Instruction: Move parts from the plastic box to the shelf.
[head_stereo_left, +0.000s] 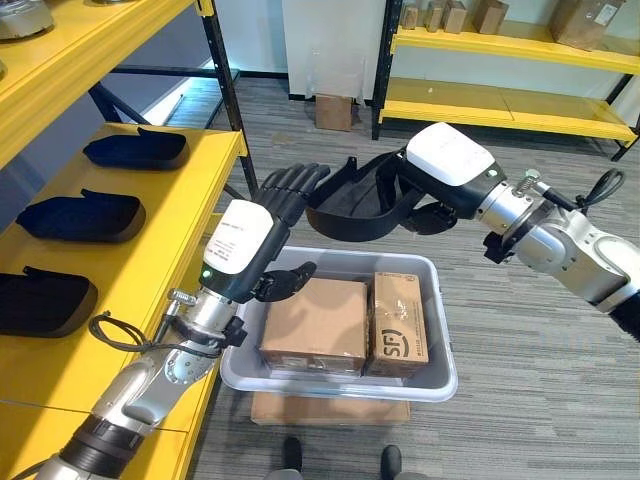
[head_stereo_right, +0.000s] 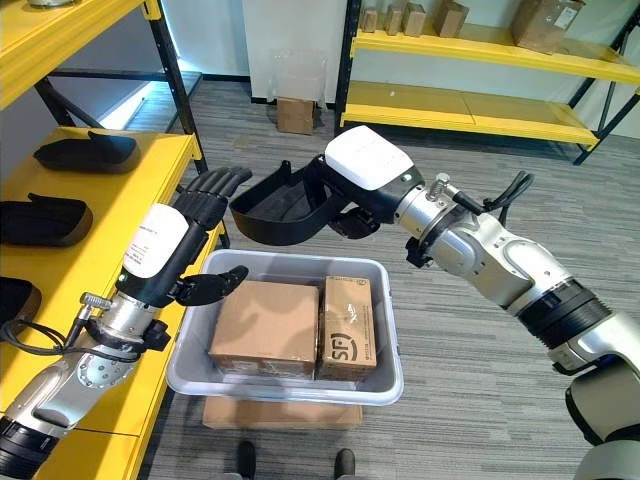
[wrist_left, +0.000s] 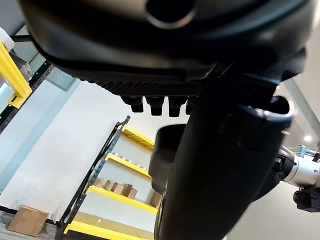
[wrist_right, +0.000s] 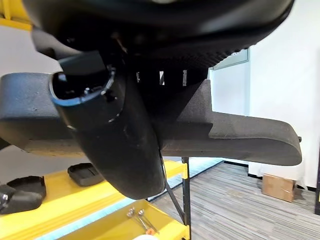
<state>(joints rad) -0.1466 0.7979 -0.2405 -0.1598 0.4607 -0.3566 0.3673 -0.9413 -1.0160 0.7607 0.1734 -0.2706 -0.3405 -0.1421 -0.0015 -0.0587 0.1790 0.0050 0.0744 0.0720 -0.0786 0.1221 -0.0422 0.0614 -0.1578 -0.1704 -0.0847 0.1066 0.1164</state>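
Yellow shelf (head_stereo_left: 150, 290) runs along the left, three dark parts (head_stereo_left: 80, 215) lying on it. Grey plastic box (head_stereo_left: 435, 375) sits on the floor, holding two cardboard boxes (head_stereo_left: 318, 325). Above it, the right hand (head_stereo_left: 440, 185) clamps a black part (head_stereo_left: 350, 205); the left hand (head_stereo_left: 262, 225), fingers straight, reaches beside it.

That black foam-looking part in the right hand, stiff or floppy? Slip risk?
The black part probably is stiff: it juts out past the right hand without sagging. Its matte, grainy surface in the right wrist view suggests decent grip. It looks light for its size, a thin-walled shell, though that is a guess.
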